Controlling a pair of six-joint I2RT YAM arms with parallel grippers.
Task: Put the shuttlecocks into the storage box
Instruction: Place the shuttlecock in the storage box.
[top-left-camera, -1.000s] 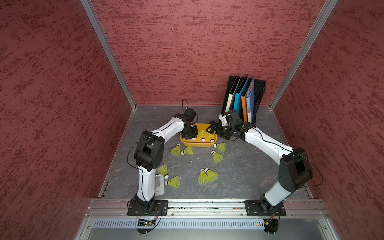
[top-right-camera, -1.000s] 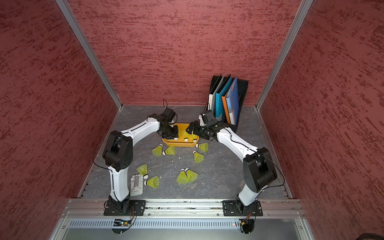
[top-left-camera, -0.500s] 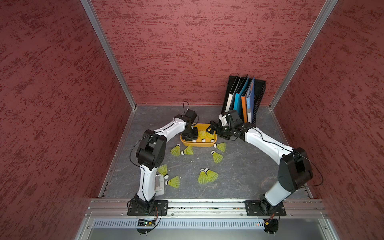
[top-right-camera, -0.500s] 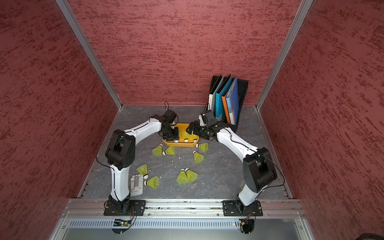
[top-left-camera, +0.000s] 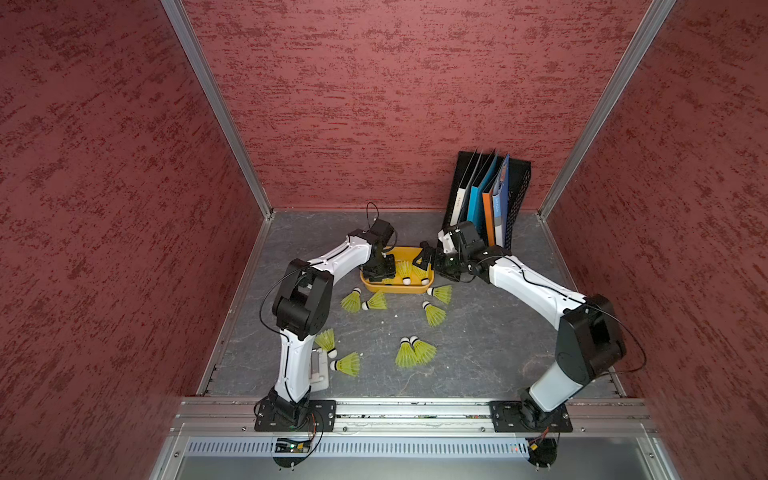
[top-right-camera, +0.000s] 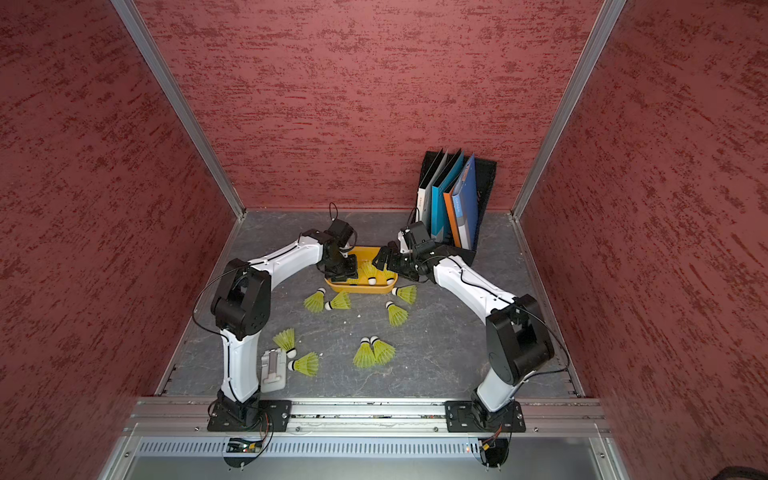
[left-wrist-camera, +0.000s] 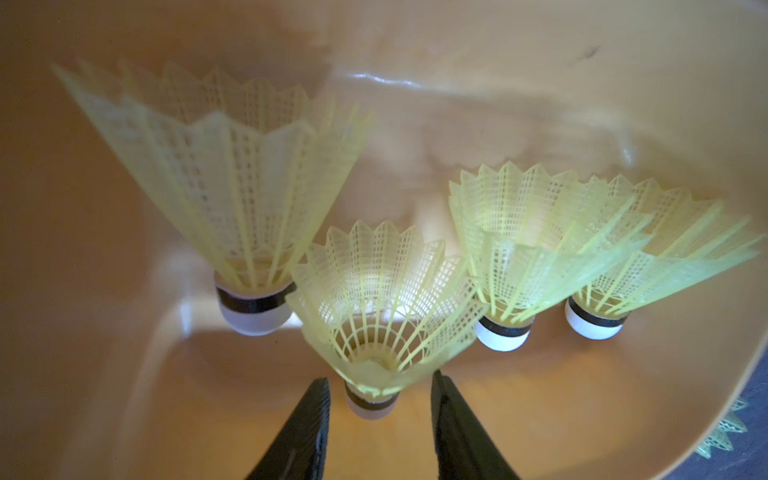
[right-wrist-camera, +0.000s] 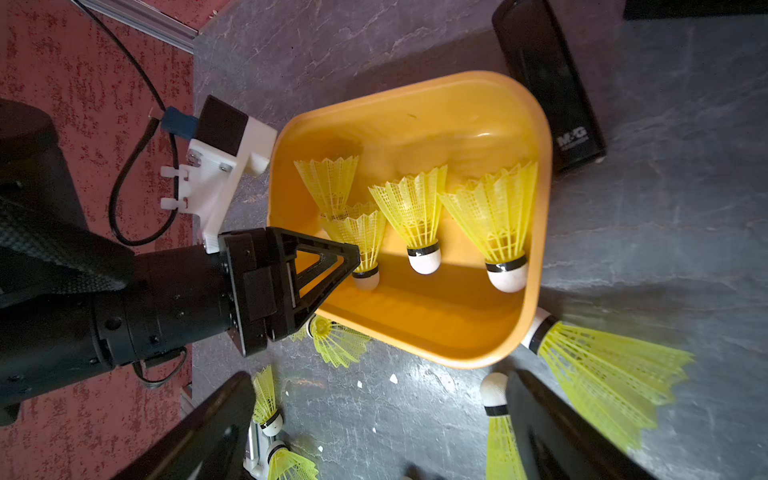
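The orange-yellow storage box (top-left-camera: 397, 289) (top-right-camera: 361, 289) sits at the back middle of the floor. Several neon yellow-green shuttlecocks lie in it (right-wrist-camera: 415, 208) (left-wrist-camera: 232, 174). My left gripper (top-left-camera: 380, 272) (left-wrist-camera: 380, 378) reaches down into its left end. Its jaws stand a little apart, either side of one shuttlecock (left-wrist-camera: 374, 316) (right-wrist-camera: 361, 237), with a gap on both sides of the white tip. My right gripper (top-left-camera: 424, 259) (right-wrist-camera: 380, 432) hovers wide open at the box's right end, holding nothing. Several more shuttlecocks lie on the floor in front of the box (top-left-camera: 352, 301) (top-left-camera: 434, 314) (top-left-camera: 405, 353) (top-right-camera: 305, 365).
A black mesh file rack (top-left-camera: 490, 195) with folders stands at the back right, just behind my right arm. A black M&G case (right-wrist-camera: 548, 83) lies close behind the box. A small grey-white device (top-left-camera: 319, 368) lies by my left arm's base.
My left gripper has opened slightly inside the box and let go of the shuttlecock it held. My right arm has hardly moved.
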